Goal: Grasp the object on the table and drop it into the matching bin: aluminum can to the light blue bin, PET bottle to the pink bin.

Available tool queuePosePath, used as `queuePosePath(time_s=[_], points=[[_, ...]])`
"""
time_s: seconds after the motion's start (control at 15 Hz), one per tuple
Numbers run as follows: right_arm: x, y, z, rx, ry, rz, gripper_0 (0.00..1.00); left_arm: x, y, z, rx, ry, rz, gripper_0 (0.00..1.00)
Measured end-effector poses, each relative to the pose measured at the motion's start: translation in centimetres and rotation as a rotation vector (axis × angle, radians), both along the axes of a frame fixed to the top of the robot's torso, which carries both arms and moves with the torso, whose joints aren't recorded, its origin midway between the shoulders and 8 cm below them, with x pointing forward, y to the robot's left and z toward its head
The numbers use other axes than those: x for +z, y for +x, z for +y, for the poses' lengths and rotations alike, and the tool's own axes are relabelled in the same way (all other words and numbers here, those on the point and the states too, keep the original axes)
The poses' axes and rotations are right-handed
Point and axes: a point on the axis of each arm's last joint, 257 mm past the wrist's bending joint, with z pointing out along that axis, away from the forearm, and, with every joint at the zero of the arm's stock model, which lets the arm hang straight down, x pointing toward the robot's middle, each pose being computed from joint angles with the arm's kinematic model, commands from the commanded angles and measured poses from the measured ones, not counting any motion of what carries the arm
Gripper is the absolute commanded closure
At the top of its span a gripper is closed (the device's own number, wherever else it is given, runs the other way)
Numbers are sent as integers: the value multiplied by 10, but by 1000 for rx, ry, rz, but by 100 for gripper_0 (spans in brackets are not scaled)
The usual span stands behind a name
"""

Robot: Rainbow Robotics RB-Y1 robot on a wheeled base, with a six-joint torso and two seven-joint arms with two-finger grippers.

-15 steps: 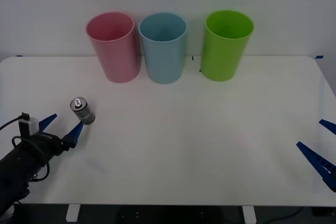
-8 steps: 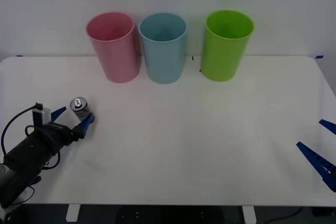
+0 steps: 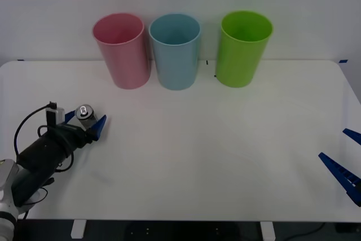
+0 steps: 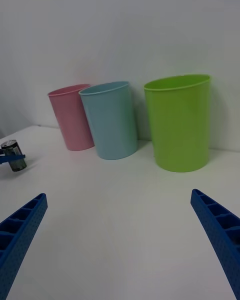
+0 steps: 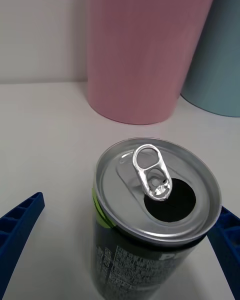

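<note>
Left pincer (image 3: 83, 121) is spread wide around the can (image 3: 86, 116), a blue finger on each side, not squeezing it. Can's upright on the counter (image 3: 225, 139), near-left, well short of the pink bin (image 3: 122, 51) and blue bin (image 3: 175, 51). Right pincer (image 3: 344, 159) sits open at the right edge.

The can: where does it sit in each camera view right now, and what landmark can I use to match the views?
Front view: the can stands upright near the table's left edge, between the open fingers of the left gripper.
Right wrist view: the can is small, far off, beside the pink bin.
Left wrist view: the can is close up, its opened top showing.
Shared landmark: the pink bin.
</note>
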Motion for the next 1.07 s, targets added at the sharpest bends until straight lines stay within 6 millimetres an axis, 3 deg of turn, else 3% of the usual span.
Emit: queuePosePath(time_s=[0.47, 0.53, 0.6, 0.67, 1.07], points=[[0, 0, 0, 0, 0, 0, 0, 0, 4, -6, -3, 4, 3, 0], [0, 0, 0, 0, 0, 0, 0, 0, 4, -6, -3, 3, 2, 72], [0, 0, 0, 0, 0, 0, 0, 0, 4, -5, -2, 3, 1, 95], [0, 0, 0, 0, 0, 0, 0, 1, 4, -5, -2, 2, 1, 100], [0, 0, 0, 0, 0, 0, 0, 2, 4, -6, -3, -4, -1, 100]])
